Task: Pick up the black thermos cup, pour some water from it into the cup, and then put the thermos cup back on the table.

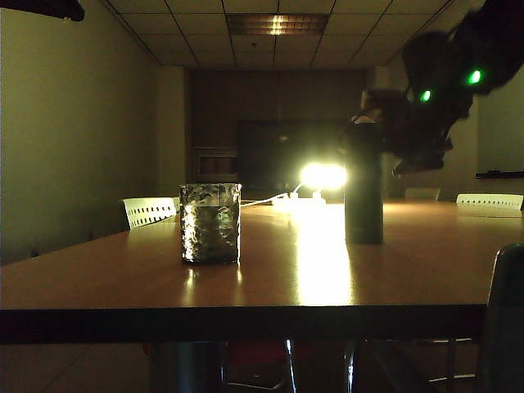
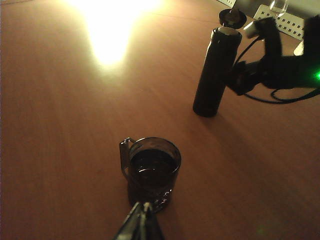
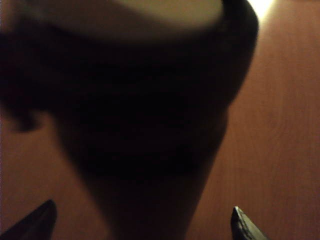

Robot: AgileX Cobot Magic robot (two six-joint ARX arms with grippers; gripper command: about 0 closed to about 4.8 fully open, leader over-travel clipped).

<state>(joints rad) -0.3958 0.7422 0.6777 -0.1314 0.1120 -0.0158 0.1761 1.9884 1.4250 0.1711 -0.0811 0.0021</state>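
The right pincer point(image 3: 142, 220) stands wide apart, with one dark fingertip at the lower left and the other at the lower right of the right wrist view, and the black thermos cup point(image 3: 150, 115) fills the space between and ahead of them. The tips do not seem to touch it yet. In the exterior view this pincer point(image 1: 385, 123) is at the upper right, just beside the top of the thermos cup point(image 1: 363, 184), which stands upright on the bench point(image 1: 327, 278), right of the middle.

The left pincer point(image 2: 142, 220) is at the lower edge of the left wrist view, its tips close together with nothing between them, high above the table and well away from the cup point(image 2: 151, 170). The cup point(image 1: 210, 223) stands left of centre in the exterior view, well apart from the thermos, and some liquid is already in it.

I judge the thermos to be stiff and rather heavy if it is full, with a smooth and probably slippery wall. A hold around the middle or upper body, below the pale lid, looks best, because a tall slim thing tips easily if it is pushed near the top. The glass cup is fragile.
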